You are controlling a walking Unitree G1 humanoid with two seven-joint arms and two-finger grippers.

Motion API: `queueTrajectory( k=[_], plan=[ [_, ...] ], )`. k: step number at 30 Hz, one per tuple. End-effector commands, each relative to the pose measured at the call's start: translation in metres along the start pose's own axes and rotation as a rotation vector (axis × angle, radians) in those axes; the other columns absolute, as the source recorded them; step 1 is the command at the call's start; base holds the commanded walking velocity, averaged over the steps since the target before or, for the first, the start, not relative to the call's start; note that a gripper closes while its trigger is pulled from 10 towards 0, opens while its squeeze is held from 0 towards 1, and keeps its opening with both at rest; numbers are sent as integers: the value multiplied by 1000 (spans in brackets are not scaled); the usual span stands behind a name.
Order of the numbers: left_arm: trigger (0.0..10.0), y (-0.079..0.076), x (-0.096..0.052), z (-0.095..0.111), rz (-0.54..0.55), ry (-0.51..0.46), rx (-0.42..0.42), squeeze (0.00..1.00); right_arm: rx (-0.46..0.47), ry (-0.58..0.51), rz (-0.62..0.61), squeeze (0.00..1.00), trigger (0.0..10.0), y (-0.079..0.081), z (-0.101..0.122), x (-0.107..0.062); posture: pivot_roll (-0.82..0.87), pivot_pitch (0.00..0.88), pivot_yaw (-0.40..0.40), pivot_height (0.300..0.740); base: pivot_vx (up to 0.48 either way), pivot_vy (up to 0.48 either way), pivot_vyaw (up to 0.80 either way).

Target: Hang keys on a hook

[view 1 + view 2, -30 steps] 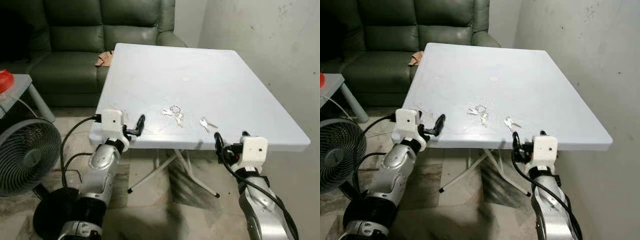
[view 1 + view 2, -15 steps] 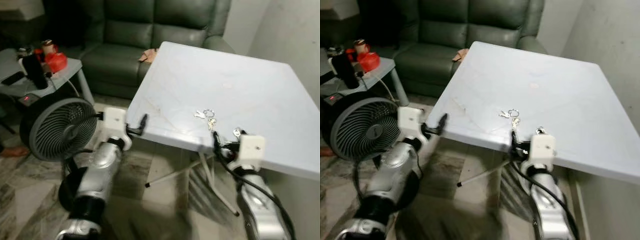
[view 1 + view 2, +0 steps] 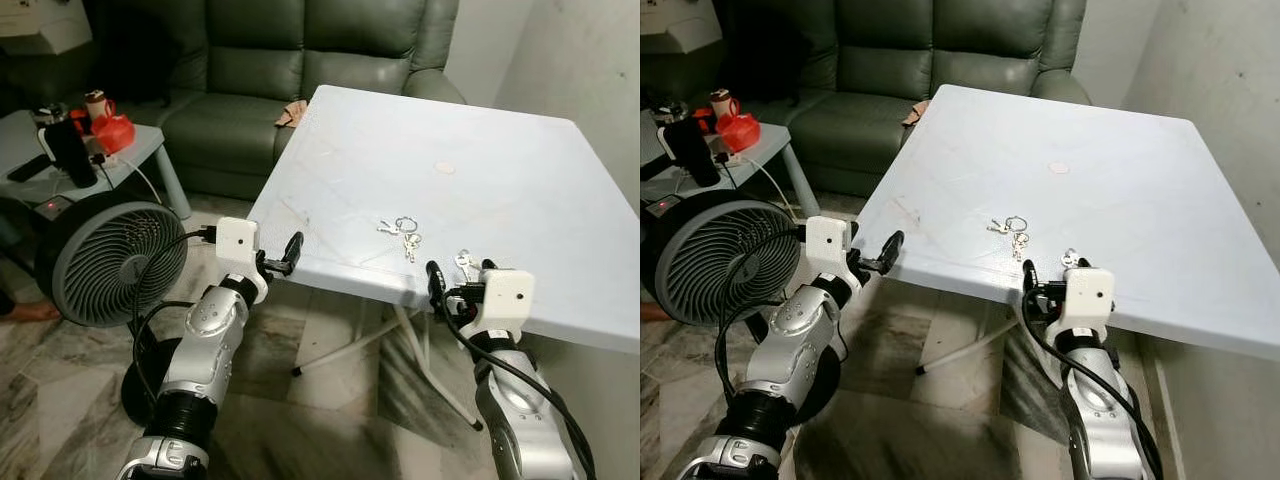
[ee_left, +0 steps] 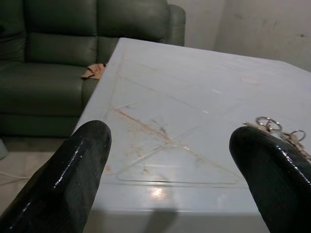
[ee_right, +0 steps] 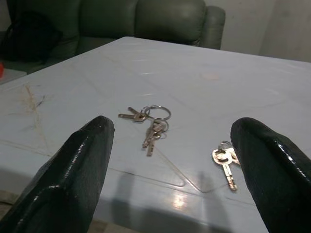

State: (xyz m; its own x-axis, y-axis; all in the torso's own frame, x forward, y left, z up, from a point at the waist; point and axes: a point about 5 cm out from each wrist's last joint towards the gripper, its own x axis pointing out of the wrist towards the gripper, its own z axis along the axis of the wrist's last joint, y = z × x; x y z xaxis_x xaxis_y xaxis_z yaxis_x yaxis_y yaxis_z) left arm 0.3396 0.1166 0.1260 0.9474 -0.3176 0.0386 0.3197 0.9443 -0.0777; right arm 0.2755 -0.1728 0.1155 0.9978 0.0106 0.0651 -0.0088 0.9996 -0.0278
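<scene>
White folding desk (image 3: 520, 170) before a green sofa (image 3: 300, 60), floor fan (image 3: 110, 260) at your left. Key bunch on a ring (image 5: 149, 121) lies flat near the desk's front edge; a smaller key set (image 5: 224, 162) sits just beside it, nearer your right claw (image 3: 455, 285). Both claws, left claw (image 3: 285, 258) included, stand released at the edge, empty, likely staged for pickup. No hook visible.

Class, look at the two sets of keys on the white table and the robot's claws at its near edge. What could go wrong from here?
1. The small key set lies close to the table edge by the right claw; a clumsy reach might knock it off.
2. Two sets lie near each other; the claw could grab the wrong one, or drag the ringed bunch along.
3. The keys lie flat, so the open fingers may slide over them.
</scene>
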Motion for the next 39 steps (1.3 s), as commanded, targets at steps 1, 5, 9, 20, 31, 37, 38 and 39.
queueTrajectory(
  k=[1, 5, 9, 20, 31, 37, 38, 39],
  plan=[
    [10000, 0, 1, 4, -5, -22, -1, 0, 0, -4, 5, 0, 10000, 1, 1, 1, -48, 0, -52, 740, 0, 0, 0],
    [10000, -1, 0, 4, -10, -21, 7, 0, -6, -1, 13, 0, 10000, 1, 1, 0, -48, 0, -51, 740, 0, 0, 0],
    [10000, 0, 1, 5, -12, -25, 2, 0, -7, 2, 11, 0, 10000, 0, 1, 1, -49, 0, -52, 740, 0, 0, 0],
    [10000, 0, -1, 4, -20, -18, -2, 0, -13, 6, 12, 0, 10000, -3, 1, 1, -49, 0, -51, 740, 0, 0, 0],
    [10000, -1, 0, 6, -25, -34, 11, 0, -16, 8, 23, 0, 10000, -1, 1, 1, -49, 0, -51, 740, 0, 0, 0],
    [10000, -1, 0, 5, -32, -20, 0, 0, -17, 8, 28, 0, 10000, -1, 0, 1, -47, 0, -50, 740, 0, 0, 0],
    [10000, -1, 0, 5, -33, -19, 1, 0, -17, 9, 29, 0, 10000, 0, 0, 1, -47, 0, -50, 740, 0, 0, 0],
    [10000, -1, 0, 5, -36, -18, 1, 0, -16, 8, 30, 0, 10000, 0, 0, 1, -47, 0, -50, 740, 0, 0, 0]
  ],
)
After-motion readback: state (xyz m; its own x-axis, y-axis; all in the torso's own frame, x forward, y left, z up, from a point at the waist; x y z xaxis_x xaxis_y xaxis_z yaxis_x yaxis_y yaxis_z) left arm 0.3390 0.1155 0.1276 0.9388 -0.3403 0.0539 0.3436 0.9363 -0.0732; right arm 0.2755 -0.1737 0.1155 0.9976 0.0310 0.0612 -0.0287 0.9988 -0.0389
